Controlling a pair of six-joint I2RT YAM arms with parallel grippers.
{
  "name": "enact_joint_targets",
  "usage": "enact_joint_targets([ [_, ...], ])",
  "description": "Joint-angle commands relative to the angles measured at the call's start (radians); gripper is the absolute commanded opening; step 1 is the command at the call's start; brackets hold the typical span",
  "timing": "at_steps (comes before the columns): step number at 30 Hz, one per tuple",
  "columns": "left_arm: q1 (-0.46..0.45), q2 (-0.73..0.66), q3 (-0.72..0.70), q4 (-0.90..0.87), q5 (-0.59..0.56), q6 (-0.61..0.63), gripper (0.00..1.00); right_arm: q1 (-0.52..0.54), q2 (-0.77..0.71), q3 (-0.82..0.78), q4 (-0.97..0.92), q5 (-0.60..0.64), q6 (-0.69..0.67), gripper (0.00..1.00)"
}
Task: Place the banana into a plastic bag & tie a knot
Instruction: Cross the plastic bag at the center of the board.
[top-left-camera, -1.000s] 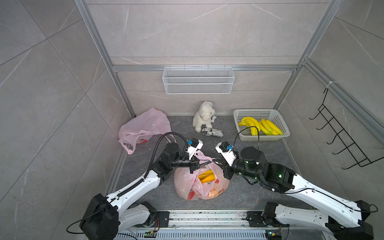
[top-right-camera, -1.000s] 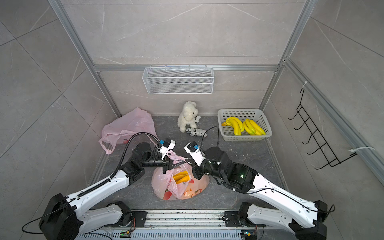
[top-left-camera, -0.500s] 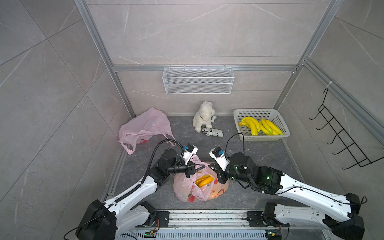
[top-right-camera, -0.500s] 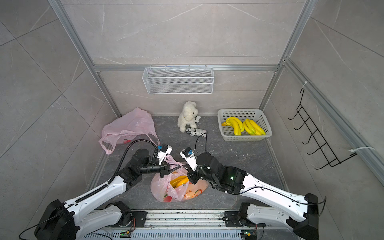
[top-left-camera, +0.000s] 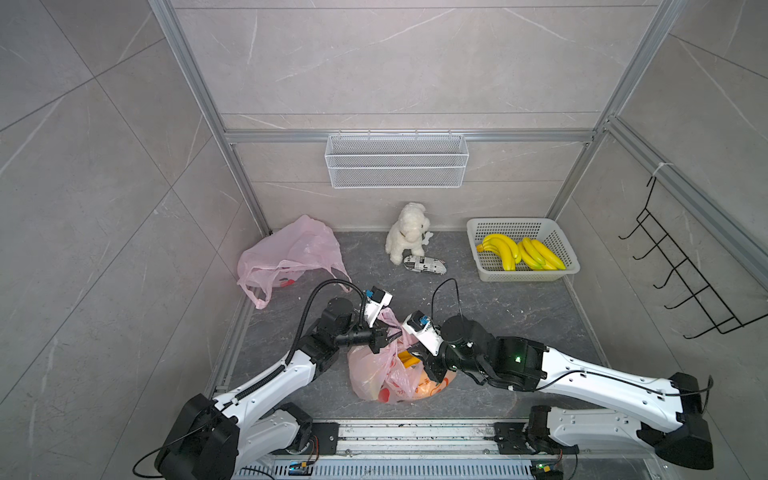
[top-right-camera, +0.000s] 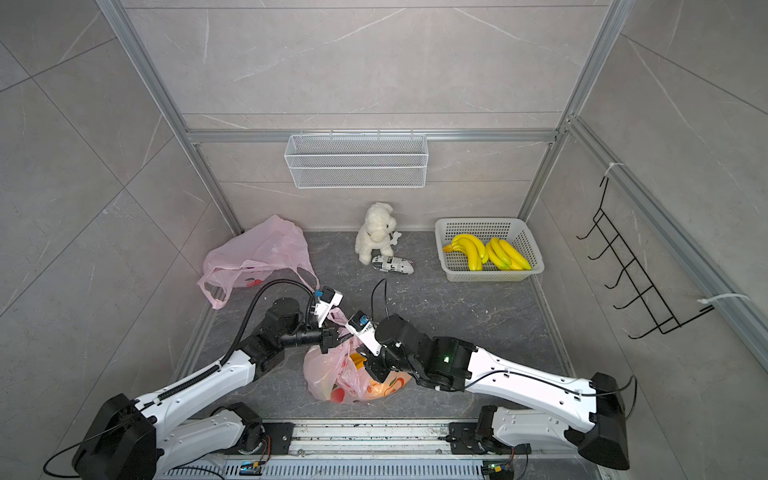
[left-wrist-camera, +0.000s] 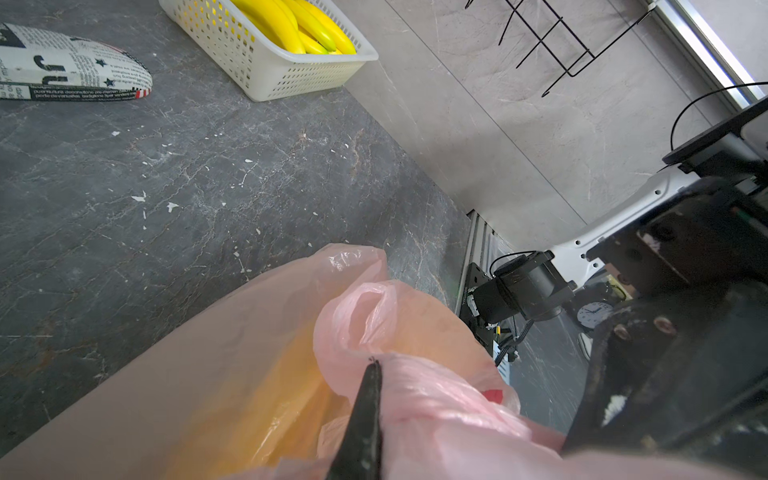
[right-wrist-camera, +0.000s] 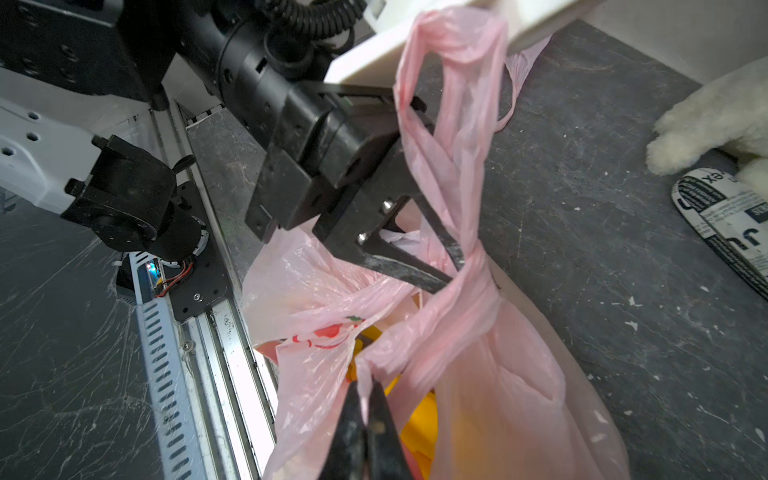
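Observation:
A pink plastic bag (top-left-camera: 374, 376) (top-right-camera: 328, 374) lies at the front of the floor between both arms. A yellow banana (top-left-camera: 406, 360) (right-wrist-camera: 419, 432) shows through its open top. My left gripper (top-left-camera: 388, 332) (top-right-camera: 338, 332) (left-wrist-camera: 376, 368) is shut on one twisted handle of the bag; in the right wrist view the left gripper (right-wrist-camera: 455, 270) pinches that strand above a wrapped crossing. My right gripper (top-left-camera: 428, 365) (top-right-camera: 376, 365) (right-wrist-camera: 365, 386) is shut on the other handle, low over the bag's mouth. The plastic hides one of the left fingers in the left wrist view.
A second pink bag (top-left-camera: 291, 257) lies at the back left. A white basket (top-left-camera: 519, 222) with several bananas stands at the back right. A plush dog (top-left-camera: 407, 232) and a newsprint slipper (top-left-camera: 424, 265) sit mid-back. A metal rail (top-left-camera: 415, 432) runs along the front.
My right gripper has moved left and toward the front with its handle, closing on the left gripper. The handles now cross and wrap over the bag's mouth.

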Motion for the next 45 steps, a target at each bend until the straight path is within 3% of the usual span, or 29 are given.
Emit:
enact_joint_targets([
  [1, 0.018, -0.01, 0.03, 0.08, -0.02, -0.048, 0.0, 0.017, 0.065, 0.003, -0.004, -0.03, 0.009, 0.0],
  [7, 0.018, -0.032, 0.018, 0.081, 0.003, -0.057, 0.0, 0.017, 0.144, -0.02, 0.075, 0.031, 0.044, 0.0],
  [11, 0.017, -0.05, 0.006, 0.083, 0.029, -0.078, 0.02, 0.016, 0.181, -0.026, 0.115, 0.153, 0.058, 0.0],
  [17, 0.016, -0.083, -0.02, 0.072, 0.069, -0.101, 0.1, 0.009, 0.183, -0.072, 0.23, 0.222, 0.06, 0.0],
  [28, 0.014, -0.102, -0.057, 0.054, 0.082, -0.091, 0.19, 0.007, 0.153, -0.107, 0.309, 0.201, 0.052, 0.0],
  [33, 0.015, -0.139, -0.094, 0.073, 0.076, -0.088, 0.32, 0.005, 0.143, -0.12, 0.312, 0.215, 0.052, 0.0],
  [38, 0.015, -0.203, -0.116, 0.006, -0.026, -0.058, 0.28, 0.003, 0.124, -0.135, 0.318, 0.218, 0.052, 0.0],
  [45, 0.014, -0.193, -0.115, 0.046, 0.038, -0.068, 0.45, 0.003, 0.123, -0.141, 0.319, 0.202, 0.054, 0.0],
])
